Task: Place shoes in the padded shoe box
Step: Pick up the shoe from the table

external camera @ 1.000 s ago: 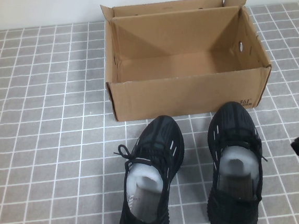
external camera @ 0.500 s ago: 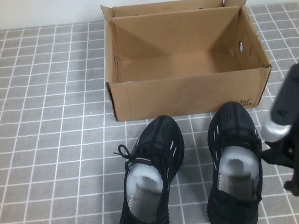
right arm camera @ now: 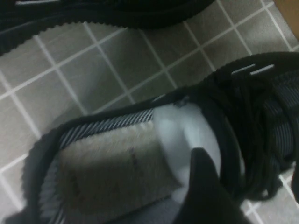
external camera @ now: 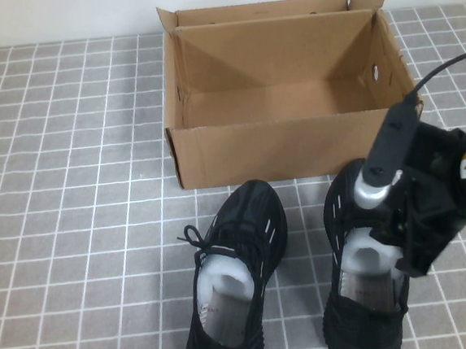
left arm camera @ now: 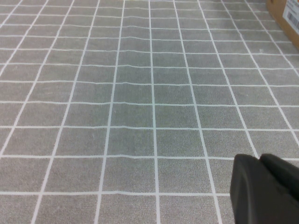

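Your right claw (external camera: 398,246) hung spread apart over the right shoe's (external camera: 364,277) opening. Both shoes sat on the desk (external camera: 72,197) before the open box (external camera: 291,141). Your left claw (left arm camera: 266,191) hovered low; I cannot tell its grip.

One black finger (right arm camera: 205,191) of the right gripper sits directly above the opening of a black knit sneaker (right arm camera: 224,107), over its pale grey-white lining (right arm camera: 187,135). The black laces (right arm camera: 252,121) lie beside the finger. The second sneaker's sole (right arm camera: 93,18) lies beyond, across grey tiled floor (right arm camera: 93,79).
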### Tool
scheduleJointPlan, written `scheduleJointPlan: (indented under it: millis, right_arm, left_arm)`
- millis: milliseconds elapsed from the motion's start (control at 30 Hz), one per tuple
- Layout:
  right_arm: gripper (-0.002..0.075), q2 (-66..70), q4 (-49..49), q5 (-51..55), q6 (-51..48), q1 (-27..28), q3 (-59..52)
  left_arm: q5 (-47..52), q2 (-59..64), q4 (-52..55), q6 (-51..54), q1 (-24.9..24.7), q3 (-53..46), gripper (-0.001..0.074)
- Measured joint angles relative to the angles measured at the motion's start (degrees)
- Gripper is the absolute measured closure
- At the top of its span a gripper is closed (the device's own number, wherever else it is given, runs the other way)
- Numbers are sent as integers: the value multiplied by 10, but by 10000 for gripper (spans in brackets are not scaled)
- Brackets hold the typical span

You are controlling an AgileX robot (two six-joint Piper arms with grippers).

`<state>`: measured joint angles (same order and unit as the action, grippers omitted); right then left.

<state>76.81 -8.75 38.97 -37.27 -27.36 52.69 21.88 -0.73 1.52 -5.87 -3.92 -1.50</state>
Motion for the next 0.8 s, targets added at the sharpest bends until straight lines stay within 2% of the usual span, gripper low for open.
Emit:
scheduleJointPlan:
  millis: [267, 333, 433, 500, 567, 800]
  right_arm:
    - [388, 64, -1, -66, 6, 0, 0]
    - [434, 73, -2, -72, 11, 0, 0]
    - [599, 76, -7, -71, 20, -3, 0]
    - [671, 75, -7, -69, 30, -3, 1]
    - [696, 72, -4, -56, 33, -3, 8]
    - [704, 53, -2, 50, 63, -3, 84]
  left_arm:
    - [0, 0, 0, 0, 0, 0, 739]
    - [0, 0, 0, 0, 0, 0, 739]
    - [0, 0, 0, 0, 0, 0, 739]
    - [0, 0, 0, 0, 0, 0, 739]
    - [0, 0, 0, 0, 0, 0, 739]
    - [0, 0, 0, 0, 0, 0, 739]
